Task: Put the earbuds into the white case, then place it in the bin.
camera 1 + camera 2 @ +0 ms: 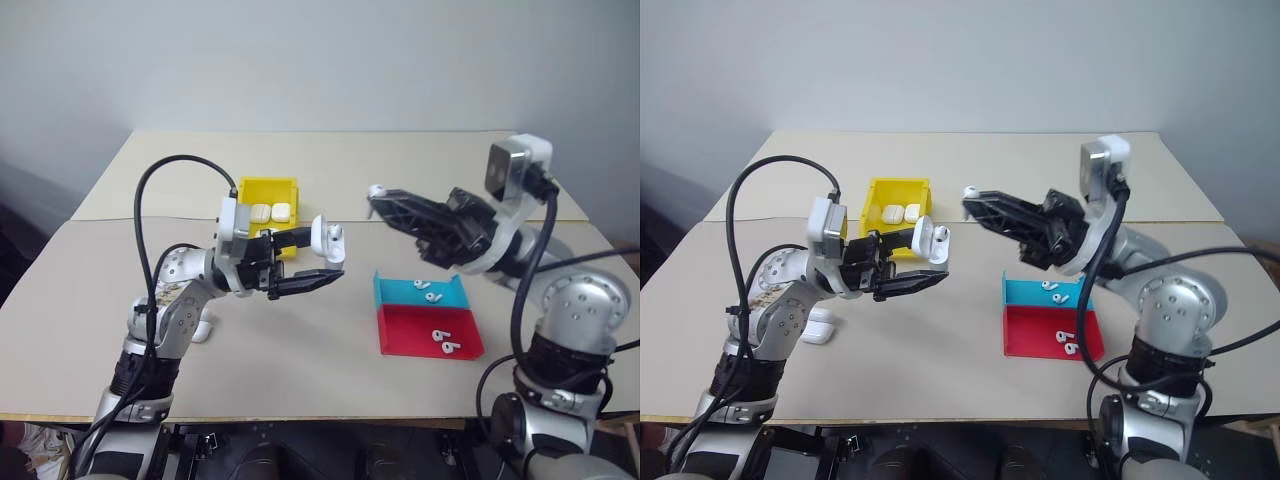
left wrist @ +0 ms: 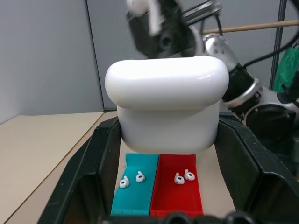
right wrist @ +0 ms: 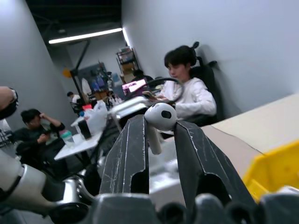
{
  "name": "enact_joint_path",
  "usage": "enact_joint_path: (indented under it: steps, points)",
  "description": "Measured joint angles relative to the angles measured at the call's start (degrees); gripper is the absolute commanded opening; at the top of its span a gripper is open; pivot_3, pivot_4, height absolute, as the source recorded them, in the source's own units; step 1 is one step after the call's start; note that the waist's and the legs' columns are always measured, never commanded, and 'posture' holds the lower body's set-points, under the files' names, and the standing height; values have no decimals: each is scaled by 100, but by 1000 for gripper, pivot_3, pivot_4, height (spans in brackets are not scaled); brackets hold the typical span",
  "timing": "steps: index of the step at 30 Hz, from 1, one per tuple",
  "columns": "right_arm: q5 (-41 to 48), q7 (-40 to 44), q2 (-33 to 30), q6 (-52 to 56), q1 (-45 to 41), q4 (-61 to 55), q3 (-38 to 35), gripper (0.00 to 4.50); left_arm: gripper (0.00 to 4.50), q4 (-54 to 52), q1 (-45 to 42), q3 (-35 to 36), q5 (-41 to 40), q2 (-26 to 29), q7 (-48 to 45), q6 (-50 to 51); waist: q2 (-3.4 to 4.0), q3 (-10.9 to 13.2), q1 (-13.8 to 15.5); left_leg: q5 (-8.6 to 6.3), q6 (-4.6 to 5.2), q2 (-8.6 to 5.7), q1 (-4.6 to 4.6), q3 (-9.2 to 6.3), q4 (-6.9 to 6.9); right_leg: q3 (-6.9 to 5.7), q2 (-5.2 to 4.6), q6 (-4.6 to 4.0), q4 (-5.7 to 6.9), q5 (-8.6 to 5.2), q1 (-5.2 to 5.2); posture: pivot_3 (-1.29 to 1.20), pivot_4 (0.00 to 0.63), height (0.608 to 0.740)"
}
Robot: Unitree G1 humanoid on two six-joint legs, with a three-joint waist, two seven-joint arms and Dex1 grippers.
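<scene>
Nearest us on the table (image 1: pixel 300 370), at about five o'clock, sits a shallow red tray (image 1: pixel 425 335) with two earbuds (image 1: pixel 443 341) in it, joined at its far edge to a teal tray (image 1: pixel 415 290) with two more. At eight o'clock a spare white case (image 1: pixel 203 329) lies beside our left arm. Above the middle of the table, our left gripper (image 1: pixel 325 258) is clamped on the white case (image 1: pixel 330 240), its lid hinged open, held well clear of the surface; in the left wrist view that case (image 2: pixel 167 105) sits squeezed between the two black fingers (image 2: pixel 91 172), over both trays. At two o'clock our right gripper (image 1: pixel 378 196) pinches a single earbud (image 3: pixel 159 119) at its fingertips, pointed across at the open case and a short way apart from it. Beyond the left gripper, at eleven o'clock, the yellow bin (image 1: pixel 266 186) stands with three cases (image 1: pixel 271 212) inside. The right wrist view shows people seated at desks past the table.
</scene>
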Motion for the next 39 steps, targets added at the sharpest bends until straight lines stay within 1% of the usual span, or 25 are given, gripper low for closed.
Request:
enact_joint_path:
  steps: [1,3,7,11,17,27,36,38,39]
  points:
    - [180,-291,92,-7,156,-244,43,634,2761,38,-44,-36,16,-25,1,40,0,0,8,0,1,0,0,-1,0,0,0,0,-1,0,0,0,150,740]
    - [258,-586,136,-60,401,-553,247,634,2761,50,-94,-64,20,-47,-6,49,0,0,18,-1,1,-2,-2,-1,1,0,0,1,-2,0,0,0,150,740]
    - [153,-859,32,-246,626,-809,678,634,2761,78,-150,-69,20,-79,-14,53,0,0,11,-1,2,-2,0,-2,1,1,1,1,0,0,0,0,150,740]
    - [-34,-915,-170,-537,728,-854,940,634,2761,95,-157,-72,21,-95,-26,61,0,0,5,-1,2,-1,-1,-4,0,0,2,1,-2,0,0,0,150,740]
    - [-175,-935,-342,-859,792,-844,1123,634,2761,36,-129,-62,17,-52,-8,98,0,0,7,-1,3,-1,-1,-4,0,0,2,1,-3,0,0,0,150,740]
    - [-276,-659,-742,-1171,845,-758,1358,634,2761,-159,3,-42,-23,49,10,234,0,0,8,-2,4,-1,-2,-6,0,0,2,1,-5,0,0,0,150,740]
    - [-356,-549,-875,-1430,903,-758,1519,634,2761,-186,36,-42,3,48,69,252,0,0,10,-2,4,-1,-1,-5,0,0,2,1,-4,0,0,0,150,740]
    - [-401,-550,-895,-1478,903,-758,1561,1383,2761,-186,36,-42,17,48,94,252,0,0,12,-2,4,-1,-1,-5,0,0,2,1,-4,0,0,0,150,740]
    - [-411,-547,-916,-1497,903,-759,1593,1609,2761,-185,37,-36,22,47,123,252,0,0,12,-2,4,-1,-1,-5,0,0,2,1,-4,0,0,0,150,740]
